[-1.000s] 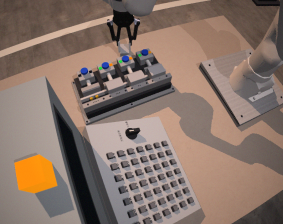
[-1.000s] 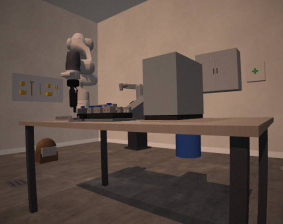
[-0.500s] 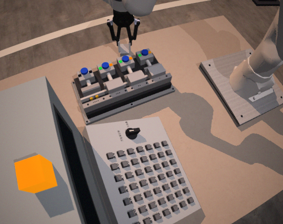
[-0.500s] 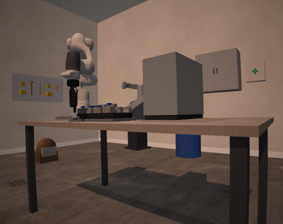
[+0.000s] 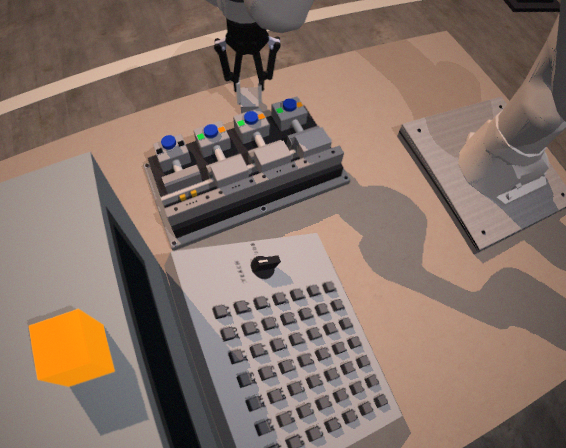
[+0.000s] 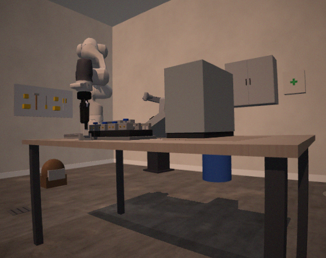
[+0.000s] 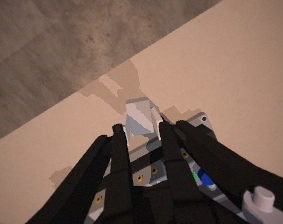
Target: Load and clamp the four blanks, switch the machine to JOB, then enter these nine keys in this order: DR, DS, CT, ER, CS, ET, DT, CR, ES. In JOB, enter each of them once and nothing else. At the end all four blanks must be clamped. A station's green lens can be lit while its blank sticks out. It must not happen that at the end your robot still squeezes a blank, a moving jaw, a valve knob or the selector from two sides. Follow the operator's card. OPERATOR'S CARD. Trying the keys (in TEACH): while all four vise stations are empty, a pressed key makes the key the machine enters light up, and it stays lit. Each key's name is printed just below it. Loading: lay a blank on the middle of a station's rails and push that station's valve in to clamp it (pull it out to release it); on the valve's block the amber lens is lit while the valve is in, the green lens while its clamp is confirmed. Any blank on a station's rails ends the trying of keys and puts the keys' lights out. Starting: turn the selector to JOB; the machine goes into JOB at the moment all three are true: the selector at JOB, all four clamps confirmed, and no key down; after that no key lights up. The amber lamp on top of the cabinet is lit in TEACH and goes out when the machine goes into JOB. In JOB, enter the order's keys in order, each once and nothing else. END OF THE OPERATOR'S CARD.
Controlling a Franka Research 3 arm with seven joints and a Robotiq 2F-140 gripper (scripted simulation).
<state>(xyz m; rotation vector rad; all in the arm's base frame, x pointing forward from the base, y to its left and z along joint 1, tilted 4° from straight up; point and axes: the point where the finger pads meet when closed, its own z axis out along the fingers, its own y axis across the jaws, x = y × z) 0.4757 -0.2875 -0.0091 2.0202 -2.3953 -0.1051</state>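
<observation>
My gripper [image 5: 249, 89] is shut on a grey blank [image 5: 250, 98], upright just behind the vise fixture [image 5: 247, 167], at or barely above the table top. In the wrist view the blank [image 7: 140, 119] sits between my fingertips. The three right stations each hold a blank [image 5: 228, 170] [image 5: 271, 154] [image 5: 312, 140], and their valve blocks show green and amber lenses lit. The leftmost station [image 5: 182, 185] has bare rails, dark lenses and a raised blue valve [image 5: 169, 141]. The amber lamp [image 5: 70, 347] on the cabinet is lit. The black selector [image 5: 265, 264] sits above the keys [image 5: 295, 350], which are all dark.
The grey cabinet [image 5: 50, 310] fills the front left, beside the key panel. The arm's base plate [image 5: 485, 170] lies at the right. The table's far edge runs close behind my gripper [image 6: 83, 126].
</observation>
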